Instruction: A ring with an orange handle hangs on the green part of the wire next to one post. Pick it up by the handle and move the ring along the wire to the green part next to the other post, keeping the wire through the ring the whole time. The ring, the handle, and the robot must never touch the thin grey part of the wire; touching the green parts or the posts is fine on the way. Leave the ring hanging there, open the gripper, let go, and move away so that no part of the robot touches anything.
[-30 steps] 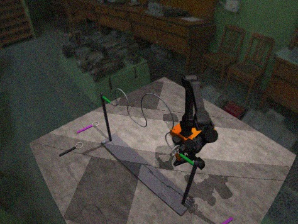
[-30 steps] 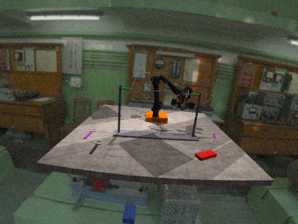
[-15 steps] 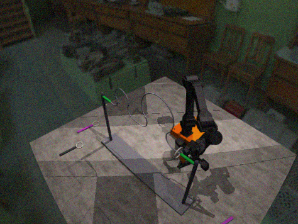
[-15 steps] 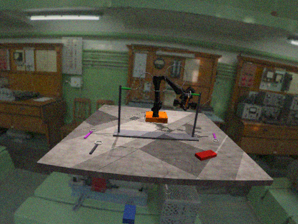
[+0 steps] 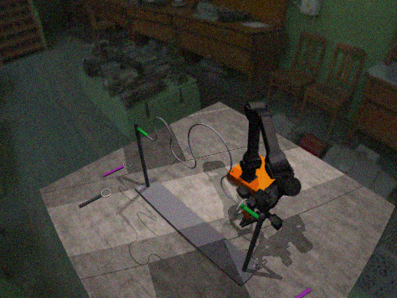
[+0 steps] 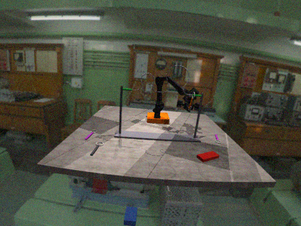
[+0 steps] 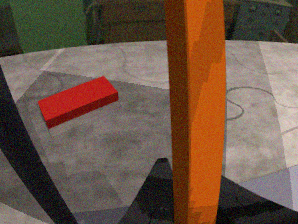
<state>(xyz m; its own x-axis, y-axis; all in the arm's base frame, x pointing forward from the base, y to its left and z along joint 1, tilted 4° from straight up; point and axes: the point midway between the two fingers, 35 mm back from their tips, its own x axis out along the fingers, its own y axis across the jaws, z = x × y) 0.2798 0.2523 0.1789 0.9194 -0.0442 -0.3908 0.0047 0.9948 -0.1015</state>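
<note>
My gripper is shut on the orange handle, which hangs down between the black fingers. The pale ring is at the inner end of the green part beside the near-right post. Whether it touches the wire is too small to tell. The grey wire loops across to the other green part at the far-left post. The ring is outside the wrist view.
The base plate lies under the wire. A red block lies on the table. A black-handled ring and a magenta-handled ring lie beyond the left post; another magenta one lies right.
</note>
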